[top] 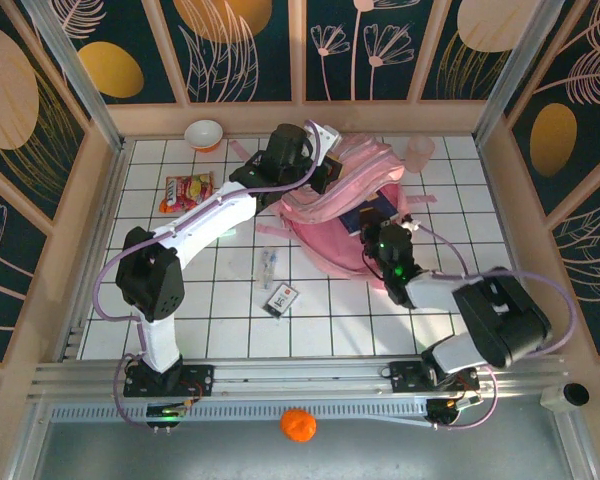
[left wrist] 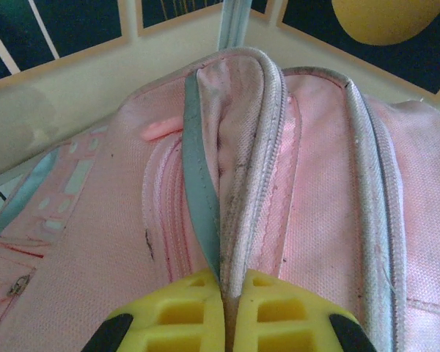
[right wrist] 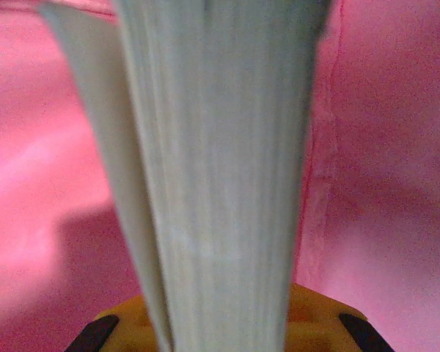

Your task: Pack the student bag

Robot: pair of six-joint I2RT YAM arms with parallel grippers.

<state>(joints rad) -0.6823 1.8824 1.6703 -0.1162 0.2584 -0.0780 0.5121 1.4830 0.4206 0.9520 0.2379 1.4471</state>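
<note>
From above, the student bag point(top: 330, 205) lies toward the tabletop's point(top: 210, 330) far right corner, left gripper point(top: 322, 175) at its top, right gripper point(top: 375, 228) at its opening. Left wrist view: the left gripper point(left wrist: 221, 297) pinches the bag's grey trim point(left wrist: 198, 183) tight; right wrist view: the right gripper point(right wrist: 220, 326) clamps a book point(right wrist: 220, 183), pink fabric either side.

On my left wrist camera, the left gripper's point(left wrist: 224, 312) yellow fingers point(left wrist: 177, 315) are pinched together on the grey-blue trim point(left wrist: 198, 183) of the pink backpack point(left wrist: 323, 220). A pink zipper tab point(left wrist: 161, 130) lies further left, with a cream wall point(left wrist: 73, 88) beyond.
</note>
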